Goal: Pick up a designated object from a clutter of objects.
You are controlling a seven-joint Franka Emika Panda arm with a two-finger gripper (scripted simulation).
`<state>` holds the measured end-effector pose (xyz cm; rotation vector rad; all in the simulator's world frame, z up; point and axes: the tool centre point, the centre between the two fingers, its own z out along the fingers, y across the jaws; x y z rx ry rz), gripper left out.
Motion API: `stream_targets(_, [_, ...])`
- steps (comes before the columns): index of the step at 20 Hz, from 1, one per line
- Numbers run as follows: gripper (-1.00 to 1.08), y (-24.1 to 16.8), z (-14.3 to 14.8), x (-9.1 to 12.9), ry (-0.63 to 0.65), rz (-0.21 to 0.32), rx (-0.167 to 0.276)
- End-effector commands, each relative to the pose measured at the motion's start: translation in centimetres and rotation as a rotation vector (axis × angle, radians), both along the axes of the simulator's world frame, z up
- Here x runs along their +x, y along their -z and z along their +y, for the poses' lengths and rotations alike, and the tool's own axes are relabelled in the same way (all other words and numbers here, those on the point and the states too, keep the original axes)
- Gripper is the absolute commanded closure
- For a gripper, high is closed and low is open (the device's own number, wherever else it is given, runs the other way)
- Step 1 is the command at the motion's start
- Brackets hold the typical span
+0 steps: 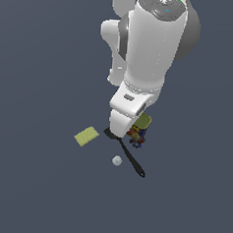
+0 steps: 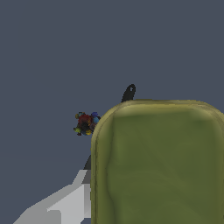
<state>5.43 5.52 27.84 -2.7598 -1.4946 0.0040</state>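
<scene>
step: lifting tin | my end effector closed on it, above spatula, clearing clutter | ball beside spatula

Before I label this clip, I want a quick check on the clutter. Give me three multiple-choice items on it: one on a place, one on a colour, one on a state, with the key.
1. In the exterior view, on which side of the spatula does the yellow-green block lie?
A. the exterior view's left
B. the exterior view's right
C. on top of it

2. The spatula is:
A. red
B. black
C. white

3. The white ball is:
A. stacked on the block
B. perched on the spatula
C. lying loose by itself

Key:
1 A, the block sits apart, left of the spatula.
2 B, the spatula is black from end to end.
3 C, nothing holds the ball or lies under it.
</scene>
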Motion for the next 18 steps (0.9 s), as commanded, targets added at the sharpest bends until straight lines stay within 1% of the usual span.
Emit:
stream_targets(1, [1.08, -2.8, -1.9, -0.1, -0.001, -0.004, 0.001])
stream_targets(6, [1.08, -7.8, -5.4, -0.1, -0.001, -0.004, 0.001])
stream_targets(10, [1.08, -11.0, -7.8, -0.1, 0.000, -0.004, 0.001])
stream_targets(14, [1.08, -13.3, -9.5, 0.0, 0.000, -0.004, -0.001])
stream_targets(18, [1.08, -14.8, -10.6, 0.1, 0.001, -0.004, -0.001])
